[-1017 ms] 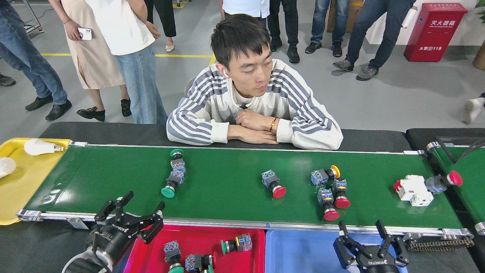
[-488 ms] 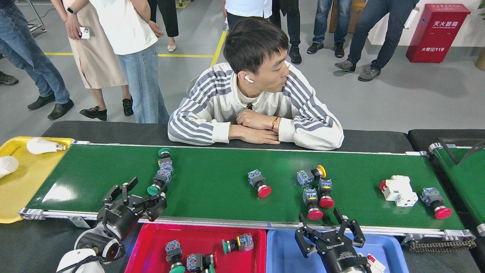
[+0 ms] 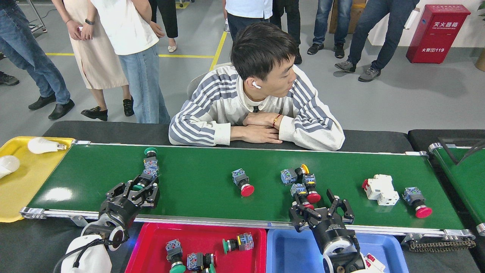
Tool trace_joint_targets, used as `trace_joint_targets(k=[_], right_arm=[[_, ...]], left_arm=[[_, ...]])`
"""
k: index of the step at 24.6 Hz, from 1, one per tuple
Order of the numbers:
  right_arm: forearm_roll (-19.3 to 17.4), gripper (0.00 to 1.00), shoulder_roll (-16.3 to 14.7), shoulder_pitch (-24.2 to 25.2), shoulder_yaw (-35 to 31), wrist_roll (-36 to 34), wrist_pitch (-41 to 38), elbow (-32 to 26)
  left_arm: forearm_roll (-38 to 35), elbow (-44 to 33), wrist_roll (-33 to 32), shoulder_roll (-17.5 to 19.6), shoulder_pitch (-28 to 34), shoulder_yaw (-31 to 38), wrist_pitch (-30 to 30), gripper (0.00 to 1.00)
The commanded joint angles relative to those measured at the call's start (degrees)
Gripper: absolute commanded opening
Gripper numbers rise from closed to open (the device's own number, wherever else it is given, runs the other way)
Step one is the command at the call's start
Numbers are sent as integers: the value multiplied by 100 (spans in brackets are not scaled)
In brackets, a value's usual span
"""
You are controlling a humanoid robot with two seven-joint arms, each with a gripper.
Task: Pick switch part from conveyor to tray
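Note:
The conveyor [image 3: 212, 189] is a wide dark-green belt with a silver frame. Several switch parts lie on it. My left gripper [image 3: 133, 192] is closing over the near-left belt, its fingers either side of a green-capped switch part [image 3: 139, 185]; a second green-capped one [image 3: 150, 157] lies just behind. My right gripper [image 3: 320, 209] is open at the near edge, right beside a red-capped switch part [image 3: 302, 199]. The red tray [image 3: 151, 242] holds several switch parts. The blue tray [image 3: 288, 250] is partly hidden by my right arm.
Other parts on the belt: a red-capped switch [image 3: 242, 184], a yellow-capped one [image 3: 297, 173], a white breaker [image 3: 380, 189], another red-capped switch [image 3: 416, 206]. A seated person's arms [image 3: 257, 132] rest at the far edge. A yellow tray [image 3: 22, 182] with bulbs stands left.
The belt carried all parts leftward. My left gripper moved down over the belt to the green-capped switch. My right gripper moved left and forward onto the belt's near edge.

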Motion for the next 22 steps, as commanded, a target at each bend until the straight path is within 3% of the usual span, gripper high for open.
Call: trace_joint_targets(k=[1, 3, 4, 5, 7, 8, 9, 12, 18, 21, 22], right_arm=[[3, 97, 57, -187, 2, -2, 42, 125], [3, 94, 48, -240, 2, -11, 296, 222], [3, 91, 30, -249, 2, -11, 393, 222], [3, 82, 4, -249, 2, -11, 446, 222], [3, 50, -22, -249, 10, -11, 420, 213], [-6, 34, -49, -249, 2, -2, 411, 213], [-6, 24, -110, -249, 10, -11, 384, 213], [-6, 15, -163, -240, 98, -29, 296, 169], [3, 14, -163, -56, 467, -108, 68, -429], [3, 14, -172, 340, 985, -441, -459, -1026], [12, 14, -198, 437, 1127, -582, -714, -1114]], left_arm=[[34, -534, 104, 14, 136, 3, -990, 13], [95, -1395, 104, 50, 663, 55, -1992, 18], [148, -1730, 95, 67, 910, 73, -1992, 24], [210, -2152, 87, 58, 1226, 82, -1992, 37], [227, -2758, 69, 67, 1920, 55, -1992, 61], [201, -2908, 60, 32, 2140, 55, -1992, 77], [192, -3039, 60, -12, 2334, 55, -1992, 99], [201, -3092, 69, -65, 2413, 47, -1992, 100], [218, -3118, 69, -161, 2325, 407, -1877, 100], [175, -2952, 69, -65, 1991, 723, -174, 100], [183, -2837, 69, -38, 1885, 750, 91, 100]])
